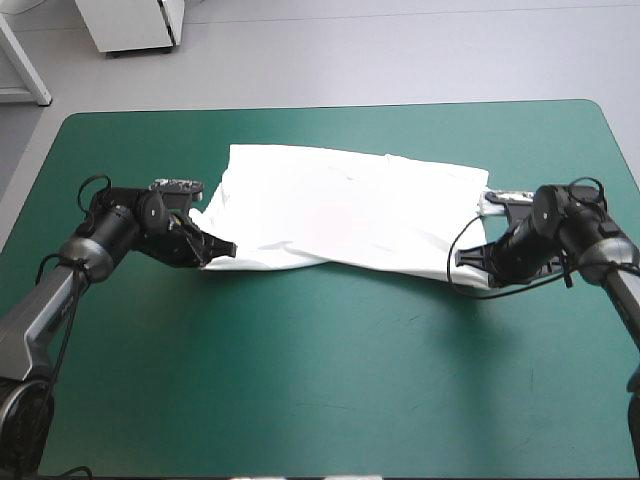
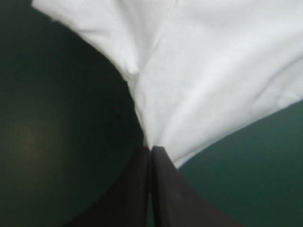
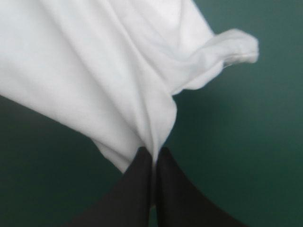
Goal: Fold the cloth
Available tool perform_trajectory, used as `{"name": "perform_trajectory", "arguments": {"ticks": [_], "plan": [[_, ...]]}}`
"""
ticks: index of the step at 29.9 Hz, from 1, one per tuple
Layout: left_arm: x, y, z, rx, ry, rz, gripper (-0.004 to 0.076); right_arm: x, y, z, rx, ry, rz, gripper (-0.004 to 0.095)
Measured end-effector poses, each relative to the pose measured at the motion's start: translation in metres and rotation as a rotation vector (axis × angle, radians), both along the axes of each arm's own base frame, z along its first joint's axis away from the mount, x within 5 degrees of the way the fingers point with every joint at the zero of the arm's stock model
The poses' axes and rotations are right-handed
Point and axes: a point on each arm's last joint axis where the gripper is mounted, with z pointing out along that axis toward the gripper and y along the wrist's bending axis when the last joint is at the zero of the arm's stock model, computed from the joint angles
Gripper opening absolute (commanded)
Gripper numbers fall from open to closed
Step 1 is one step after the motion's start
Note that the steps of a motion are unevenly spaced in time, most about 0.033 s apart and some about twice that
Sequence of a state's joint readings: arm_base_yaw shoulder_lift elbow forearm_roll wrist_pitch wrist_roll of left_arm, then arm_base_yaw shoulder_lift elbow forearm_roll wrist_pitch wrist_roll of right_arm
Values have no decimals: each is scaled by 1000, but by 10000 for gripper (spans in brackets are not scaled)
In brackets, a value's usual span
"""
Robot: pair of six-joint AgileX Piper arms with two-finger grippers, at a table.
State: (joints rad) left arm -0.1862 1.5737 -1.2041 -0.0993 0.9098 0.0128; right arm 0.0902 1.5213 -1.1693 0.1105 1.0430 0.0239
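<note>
The white T-shirt (image 1: 340, 212) lies folded over across the middle of the teal-green table, stretched between both arms. At its near left corner my left gripper (image 1: 222, 248) is shut on the cloth; the left wrist view shows the T-shirt (image 2: 208, 75) fanning out from the pinched black fingertips of that gripper (image 2: 151, 149). My right gripper (image 1: 462, 256) is shut on the near right corner, and in the right wrist view the T-shirt (image 3: 94, 71) gathers in folds into this gripper (image 3: 154, 152), a curled hem to one side.
Bare teal-green cover (image 1: 330, 380) fills the near half of the table. A white cabinet (image 1: 135, 22) stands on the floor beyond the far edge.
</note>
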Motion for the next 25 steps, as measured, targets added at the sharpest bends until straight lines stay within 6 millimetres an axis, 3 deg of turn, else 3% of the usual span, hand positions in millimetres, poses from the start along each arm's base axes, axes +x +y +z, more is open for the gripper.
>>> {"name": "perform_trajectory", "arguments": {"ticks": [9,16,22,25], "plan": [[-71,8,-30,-45,94,10,-22,-65,-1,-30,44,95,-11,-17],[-119,15,-38,-74,111,17,-22,-107,-4,-35,55,116,-14,-17],[-145,18,-33,-100,88,17,-22,-129,-6,-28,66,92,-28,-7],[-148,18,-31,-103,80,16,-11,-132,-5,-27,84,92,-35,110]]}}
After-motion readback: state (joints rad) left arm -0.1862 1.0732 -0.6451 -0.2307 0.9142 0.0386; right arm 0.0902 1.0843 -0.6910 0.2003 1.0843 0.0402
